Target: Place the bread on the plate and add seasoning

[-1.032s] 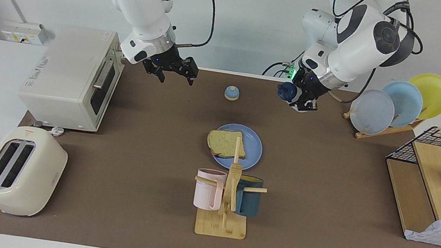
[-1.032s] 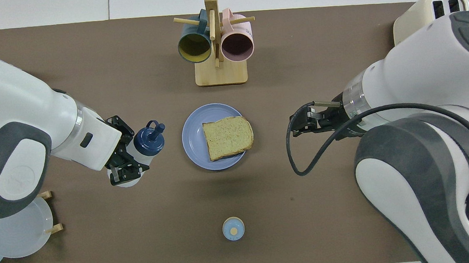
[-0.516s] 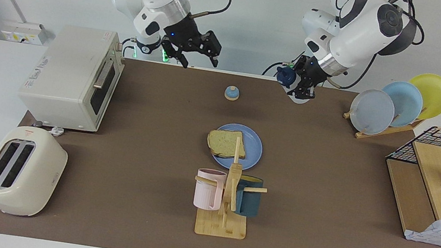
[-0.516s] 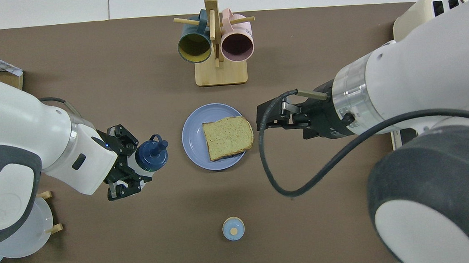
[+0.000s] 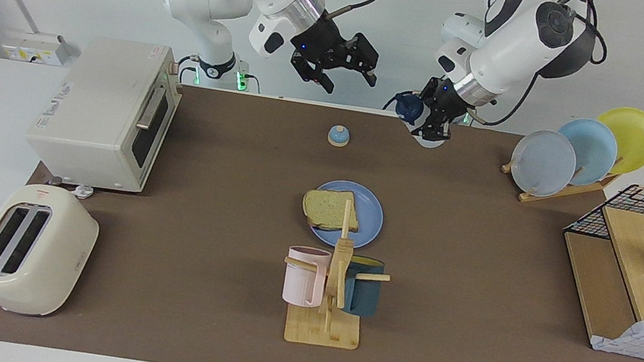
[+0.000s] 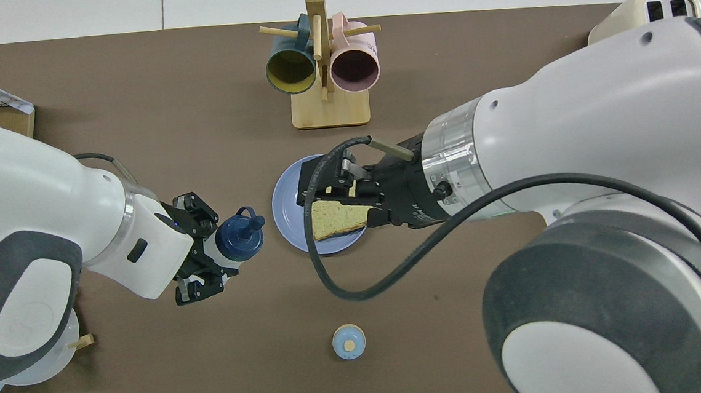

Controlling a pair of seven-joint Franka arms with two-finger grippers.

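The bread (image 5: 330, 209) lies flat on the round blue plate (image 5: 369, 214) in the middle of the table. My left gripper (image 5: 429, 127) is raised over the table's robot end and is shut on the seasoning (image 5: 418, 115), a whitish bottle tilted with its navy cap (image 6: 239, 241) toward the plate. From above, the left gripper (image 6: 207, 262) and bottle hang beside the plate (image 6: 287, 216). My right gripper (image 5: 347, 79) hangs high and open with nothing in it. In the overhead view the right gripper (image 6: 313, 193) covers part of the plate and the bread (image 6: 340, 222).
A small blue-and-tan bell (image 5: 338, 136) sits nearer the robots than the plate. A mug rack (image 5: 331, 291) with two mugs stands farther out. Toaster oven (image 5: 103, 110) and toaster (image 5: 28, 249) are at the right arm's end; plate rack (image 5: 582, 149) and wire basket (image 5: 641, 267) at the left arm's end.
Both arms have risen. The right gripper swung up and toward the table's middle, now over the plate from above. The left gripper carried the seasoning up and closer to the plate.
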